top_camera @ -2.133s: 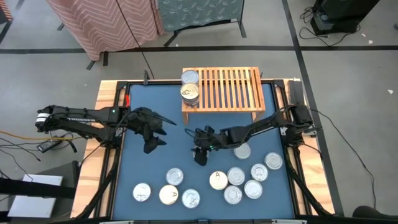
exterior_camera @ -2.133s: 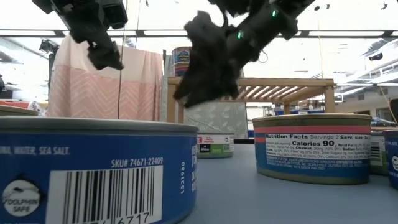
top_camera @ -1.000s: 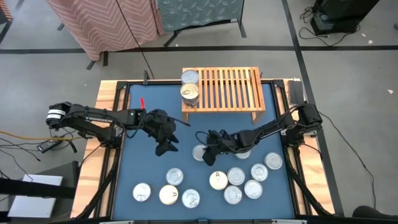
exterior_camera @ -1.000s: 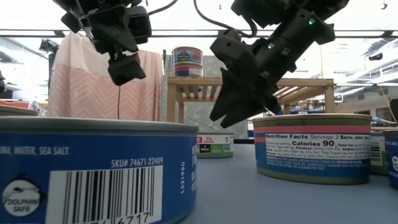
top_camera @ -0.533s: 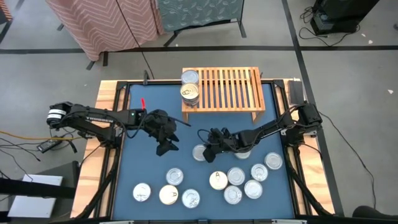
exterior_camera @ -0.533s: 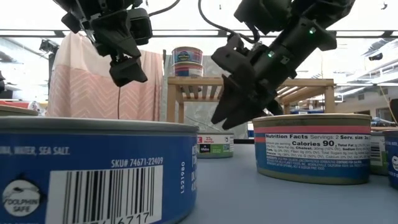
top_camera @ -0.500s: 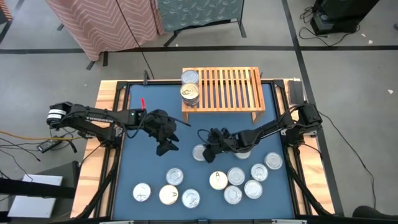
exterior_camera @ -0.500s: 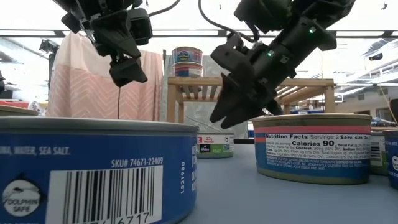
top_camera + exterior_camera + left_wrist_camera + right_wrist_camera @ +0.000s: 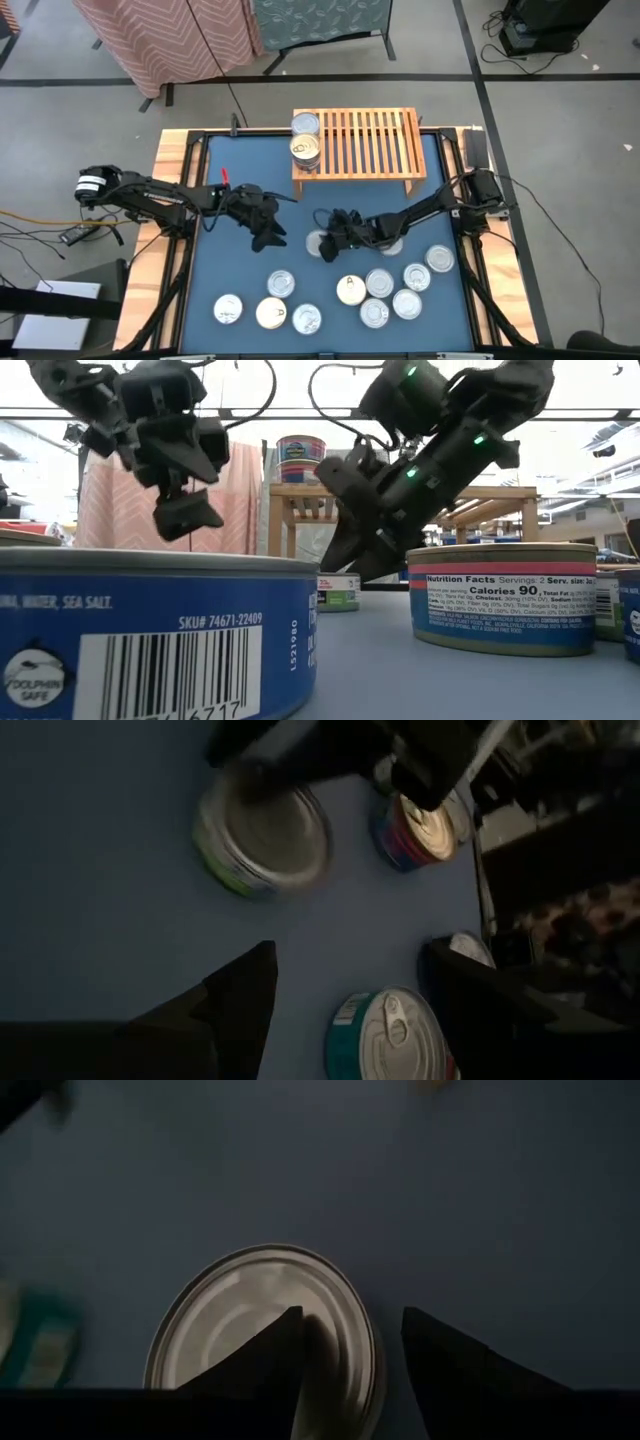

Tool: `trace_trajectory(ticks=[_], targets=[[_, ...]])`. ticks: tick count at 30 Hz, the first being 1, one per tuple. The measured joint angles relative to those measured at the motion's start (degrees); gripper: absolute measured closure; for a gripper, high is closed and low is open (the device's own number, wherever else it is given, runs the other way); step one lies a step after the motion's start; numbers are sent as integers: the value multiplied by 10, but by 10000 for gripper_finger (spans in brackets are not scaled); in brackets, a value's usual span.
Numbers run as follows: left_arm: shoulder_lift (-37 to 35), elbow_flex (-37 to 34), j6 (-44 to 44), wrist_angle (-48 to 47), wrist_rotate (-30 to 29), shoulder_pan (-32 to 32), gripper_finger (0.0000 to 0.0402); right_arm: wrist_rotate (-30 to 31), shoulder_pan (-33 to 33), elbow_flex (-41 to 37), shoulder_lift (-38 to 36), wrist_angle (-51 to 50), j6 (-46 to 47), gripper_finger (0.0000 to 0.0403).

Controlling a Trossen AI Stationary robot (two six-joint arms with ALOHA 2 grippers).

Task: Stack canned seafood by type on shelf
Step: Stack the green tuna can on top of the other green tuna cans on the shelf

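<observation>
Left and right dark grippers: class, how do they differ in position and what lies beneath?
The left dark two-finger gripper hangs over bare blue mat; the right dark two-finger gripper grips a silver-topped round tin. The left appears higher than the right. The left is open, holding nothing.

Even daylight from above, glaring ceiling lights in low view, dim, motion-blurred wrist views

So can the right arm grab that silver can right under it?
Yes. The right gripper is already closed on the silver can's edge, one finger above its lid, and no other can crowds it.
</observation>
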Motion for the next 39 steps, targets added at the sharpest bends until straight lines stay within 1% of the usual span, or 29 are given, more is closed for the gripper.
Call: trace_trajectory(ticks=[2, 4, 7, 9, 14, 17, 19, 24, 26, 29, 31, 35, 39], targets=[[0, -24, -26, 34, -18, 0, 147, 5, -20, -1, 0, 1, 13, 229], [0, -44, -44, 70, -49, 0, 147, 6, -38, -1, 1, 6, 19, 229], [0, -64, -68, 127, -94, 0, 147, -16, -55, -3, 4, 43, -3, 229], [0, -72, -85, 158, -137, 0, 147, -24, -59, -3, 5, 72, -11, 231], [0, -73, -133, 158, -252, 0, 147, -14, -59, -3, 4, 93, 1, 236], [0, -73, -135, 158, -288, 0, 147, 0, -61, -3, 4, 112, -14, 236], [1, -73, -110, 164, -303, -7, 147, 2, -62, -3, 4, 137, -35, 236], [25, -73, 85, 190, -308, -62, 156, 2, -62, -3, 3, 164, -76, 237], [43, -73, 131, 185, -343, -77, 162, 2, -58, -3, 3, 166, -83, 237], [70, -73, 154, 195, -408, -90, 173, 2, -52, -3, 3, 167, -83, 237], [88, -73, 156, 217, -427, -94, 184, 2, -49, -3, 3, 167, -82, 238], [119, -73, 156, 289, -430, -95, 213, 2, -49, -3, 3, 165, -74, 238], [140, -73, 154, 320, -425, -95, 253, 2, -50, -3, 3, 163, -70, 238]])
